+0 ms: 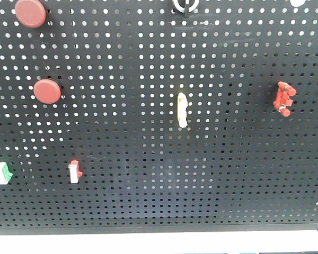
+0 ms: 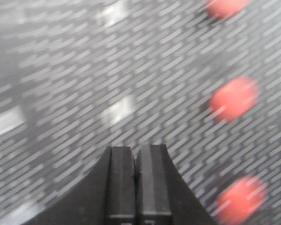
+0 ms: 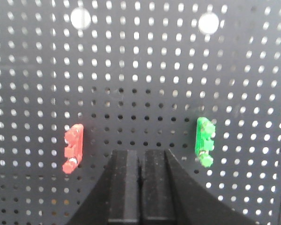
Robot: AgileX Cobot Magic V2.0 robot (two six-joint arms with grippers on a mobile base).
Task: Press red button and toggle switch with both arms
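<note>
Two round red buttons [image 1: 31, 12] [image 1: 47, 91] sit on the black pegboard [image 1: 148, 201] at the upper left. The switch [image 1: 184, 5], a black knob in a pale ring, is cut off by the top edge. Neither arm shows in the front view. In the left wrist view, heavily blurred, my left gripper [image 2: 136, 150] is shut and empty, off the board, with three red buttons to its right; the middle one [image 2: 234, 98] is nearest. My right gripper [image 3: 140, 153] is shut and empty, facing the board between a red clip [image 3: 73, 147] and a green clip [image 3: 205, 140].
A pale yellow lever [image 1: 182, 109] is mid-board. The red clip [image 1: 284, 98] is at the right. A white-and-red rocker [image 1: 74, 171] and a green-and-white rocker [image 1: 3, 173] sit lower left. Two larger pale holes [image 3: 80, 18] [image 3: 208, 22] show above the right gripper.
</note>
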